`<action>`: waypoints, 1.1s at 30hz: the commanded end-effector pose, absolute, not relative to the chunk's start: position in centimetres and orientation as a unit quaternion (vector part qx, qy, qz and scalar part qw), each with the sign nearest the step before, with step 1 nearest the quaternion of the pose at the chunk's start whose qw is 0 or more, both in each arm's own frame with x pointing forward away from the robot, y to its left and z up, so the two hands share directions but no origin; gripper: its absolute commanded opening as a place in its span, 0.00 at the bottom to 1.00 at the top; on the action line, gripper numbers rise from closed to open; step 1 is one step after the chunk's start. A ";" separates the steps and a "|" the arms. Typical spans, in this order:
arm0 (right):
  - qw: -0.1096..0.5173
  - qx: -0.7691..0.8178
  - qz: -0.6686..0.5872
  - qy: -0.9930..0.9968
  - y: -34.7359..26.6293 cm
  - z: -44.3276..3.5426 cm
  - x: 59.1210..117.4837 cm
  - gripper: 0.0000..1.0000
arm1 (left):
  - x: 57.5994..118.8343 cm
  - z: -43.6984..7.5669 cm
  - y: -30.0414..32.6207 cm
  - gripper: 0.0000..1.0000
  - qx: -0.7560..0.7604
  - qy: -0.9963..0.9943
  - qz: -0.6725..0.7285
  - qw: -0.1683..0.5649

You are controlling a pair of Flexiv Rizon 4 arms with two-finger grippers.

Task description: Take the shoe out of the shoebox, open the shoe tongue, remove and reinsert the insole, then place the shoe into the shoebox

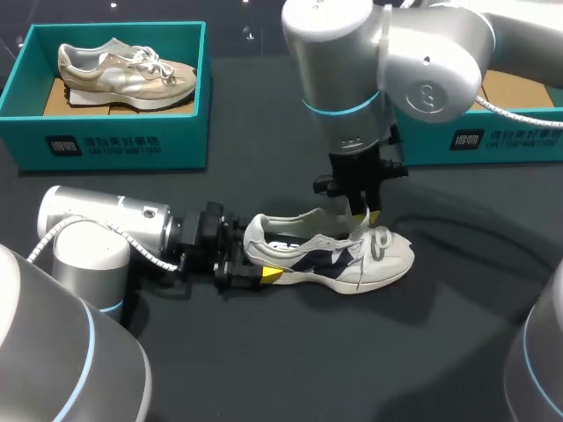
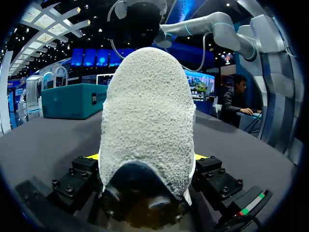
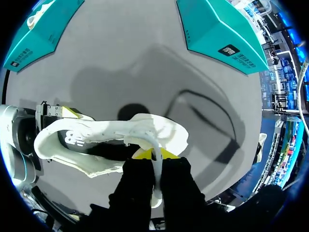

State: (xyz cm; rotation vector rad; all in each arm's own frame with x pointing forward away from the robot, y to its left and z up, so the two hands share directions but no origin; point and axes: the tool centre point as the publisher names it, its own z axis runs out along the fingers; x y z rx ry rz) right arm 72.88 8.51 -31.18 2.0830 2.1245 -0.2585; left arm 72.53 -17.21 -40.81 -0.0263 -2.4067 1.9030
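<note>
"Head view has the shoe standing on its sole on the table. What worries you?"

"The tongue. The right gripper pinches it from above. Pull too hard and I'd guess it slips free, or the whole shoe lifts."

"And the heel?"

"The left gripper clamps it from both sides. If that hold gives, the shoe drags. The shoebox sits well behind, past the right arm."
</note>
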 end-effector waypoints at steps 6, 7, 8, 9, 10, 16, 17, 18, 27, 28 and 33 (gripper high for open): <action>0.050 0.685 -0.054 0.724 6.2 -32.3 73.1 0.00 | 72.4 -40.9 -17.1 0.00 -0.008 -0.784 0.620 0.035; 0.049 0.685 -0.054 0.725 6.0 -32.5 73.2 0.00 | 72.4 -40.9 -17.1 0.00 -0.008 -0.784 0.620 0.035; 0.046 0.685 -0.054 0.725 5.9 -32.7 73.2 0.00 | 72.4 -40.9 -17.1 0.00 -0.008 -0.784 0.620 0.035; 0.045 0.685 -0.053 0.726 5.9 -32.9 73.2 0.00 | 72.4 -40.9 -17.1 0.00 -0.008 -0.784 0.620 0.035; 0.043 0.685 -0.055 0.725 5.8 -33.1 73.2 0.00 | 72.4 -40.9 -17.1 0.00 -0.008 -0.784 0.620 0.035; 0.048 0.691 -0.061 0.718 5.4 -33.7 73.0 0.39 | 72.4 -40.9 -17.1 0.00 -0.008 -0.784 0.620 0.035; 0.050 0.693 -0.063 0.717 5.2 -33.8 72.9 0.42 | 72.4 -40.9 -17.1 0.00 -0.008 -0.784 0.620 0.035; 0.053 0.694 -0.063 0.715 5.1 -33.8 72.9 0.44 | 72.4 -40.9 -17.1 0.00 -0.008 -0.784 0.620 0.035; 0.063 0.703 -0.081 0.704 3.1 -34.0 72.7 0.55 | 72.4 -40.9 -17.1 0.00 -0.008 -0.784 0.620 0.035; 0.064 0.704 -0.082 0.703 2.8 -34.0 72.6 0.55 | 72.4 -40.9 -17.1 0.00 -0.008 -0.784 0.620 0.035; 0.066 0.707 -0.090 0.698 1.7 -33.9 72.4 0.53 | 72.4 -40.9 -17.1 0.00 -0.008 -0.784 0.620 0.035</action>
